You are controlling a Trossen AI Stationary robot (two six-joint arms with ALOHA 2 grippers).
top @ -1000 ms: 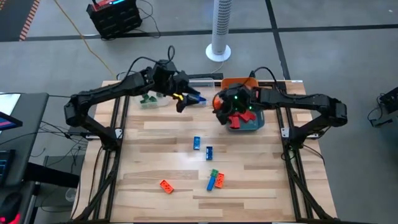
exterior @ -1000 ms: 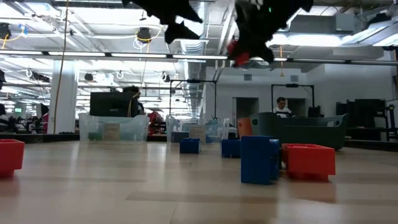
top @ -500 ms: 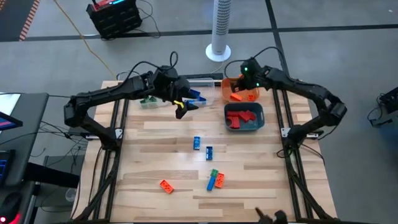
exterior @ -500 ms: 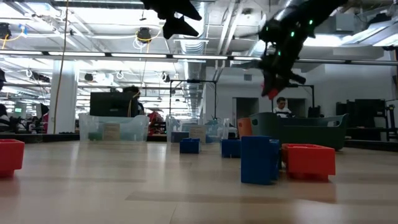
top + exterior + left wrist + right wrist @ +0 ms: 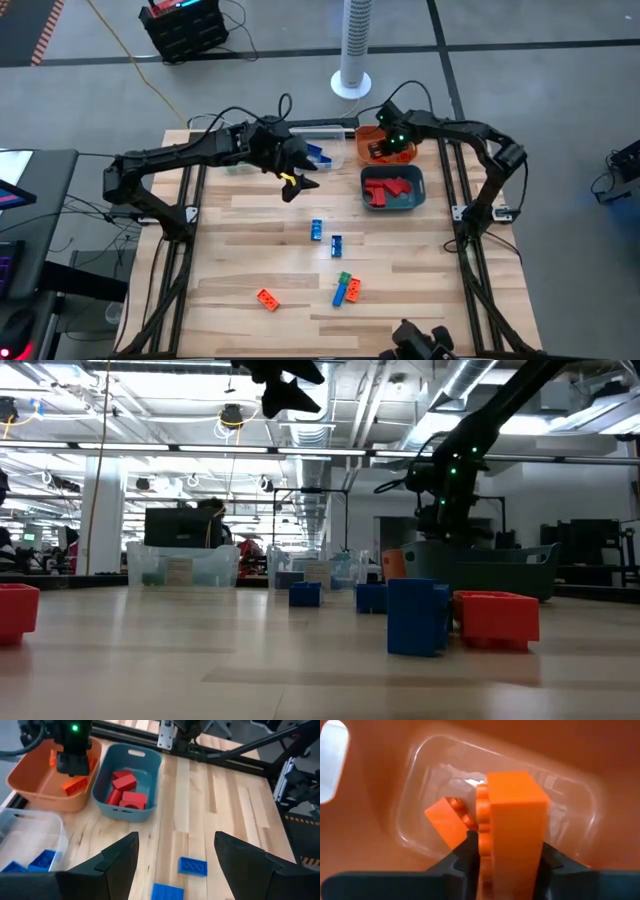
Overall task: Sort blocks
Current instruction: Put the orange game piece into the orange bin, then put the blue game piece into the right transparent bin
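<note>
Up at one o'clock on the table, the right gripper point(image 5: 510, 857) clamps an orange block point(image 5: 512, 815) over the orange bin point(image 5: 368, 137), long axis pointing into the bin. Light, rigid, slick plastic; best pinched across its flat sides. The left gripper point(image 5: 175, 852) hovers near centre, fingers apart, empty.

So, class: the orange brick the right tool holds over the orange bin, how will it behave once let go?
The orange brick looks rigid with flat faces, so it should probably drop and settle rather than roll. Its glossy plastic may slip between the right tool pads. It seems small and probably light, so it might bounce off the brick already in the orange bin.
</note>
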